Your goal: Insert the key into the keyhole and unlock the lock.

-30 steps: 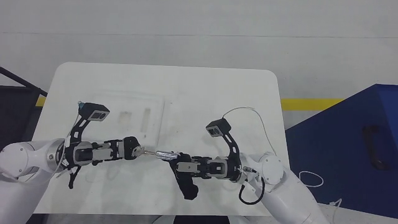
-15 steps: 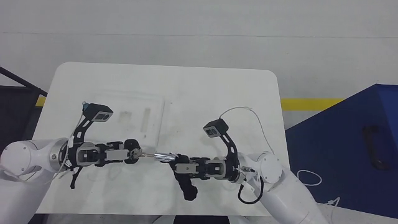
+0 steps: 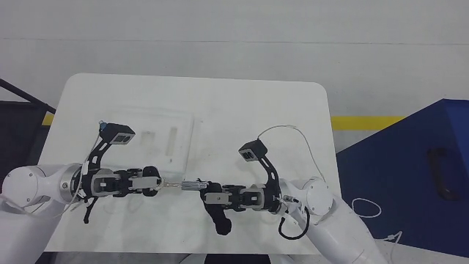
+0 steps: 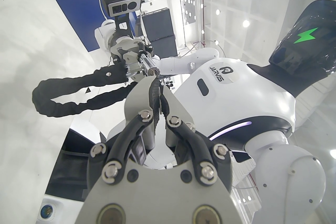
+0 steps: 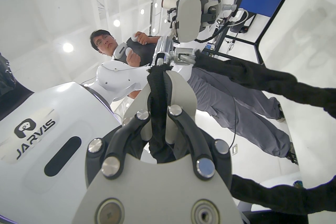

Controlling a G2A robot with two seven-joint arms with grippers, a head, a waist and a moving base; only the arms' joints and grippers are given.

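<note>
Two claws meet tip to tip over the front part of the white counter [image 3: 256, 110], the task's things held between them.

Left claw [image 3: 156, 183]: narrow, pinching the key [image 3: 174, 185] by its head. The blade lies level and is aimed at the opposite arm.

Right claw [image 3: 208, 191]: narrow, clamped on the lock [image 3: 192, 185] at the black-sleeved end of its cable [image 3: 220, 222]. The bright metal end of the lock projects past the fingertips toward the key.

Key and lock lie on one line. The blade's tip meets the lock's metal end; how far it sits inside the keyhole cannot be told.

From the right claw the cable runs toward the counter's front edge. In the left wrist view it forms a long black loop [image 4: 60, 101] beside the lock [image 4: 147, 65], and the lock's end stands just beyond the left claw's closed tips [image 4: 156, 83].

In the right wrist view the right claw [image 5: 160, 72] grips black fabric, with the lock's metal [image 5: 164, 50] just past it.

A clear tray [image 3: 167, 138] lies flat on the counter beyond the left claw, apart from both claws.
</note>
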